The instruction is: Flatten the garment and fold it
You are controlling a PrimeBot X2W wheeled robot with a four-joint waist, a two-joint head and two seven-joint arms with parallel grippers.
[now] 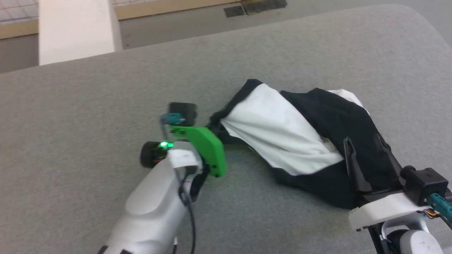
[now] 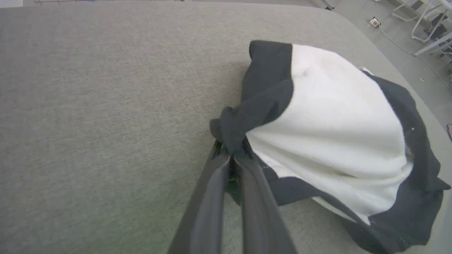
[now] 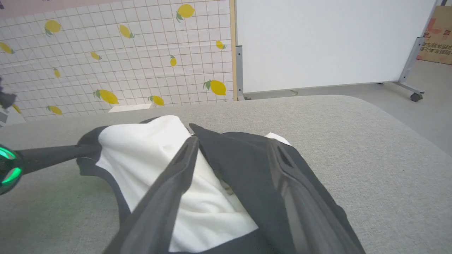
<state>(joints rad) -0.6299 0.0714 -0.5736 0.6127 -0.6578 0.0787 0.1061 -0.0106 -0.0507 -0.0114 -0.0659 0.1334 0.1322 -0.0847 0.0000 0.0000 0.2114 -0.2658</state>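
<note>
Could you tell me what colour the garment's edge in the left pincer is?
Black; the garment shows it best in the left wrist view.

White forearm (image 1: pixel 152 201), green bracket (image 1: pixel 208 148), dark-fingered left end effector (image 1: pixel 361 137)

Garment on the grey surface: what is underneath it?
The garment lies bunched on the grey fabric surface, which shows beside it. Its own folds hide its lower layers and whatever lies beneath.

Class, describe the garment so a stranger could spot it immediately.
Start at the wide grey table. On its right half lies the garment, a crumpled heap. It alone is soft white-and-black cloth, its black edge pinched by the left tool.
</note>
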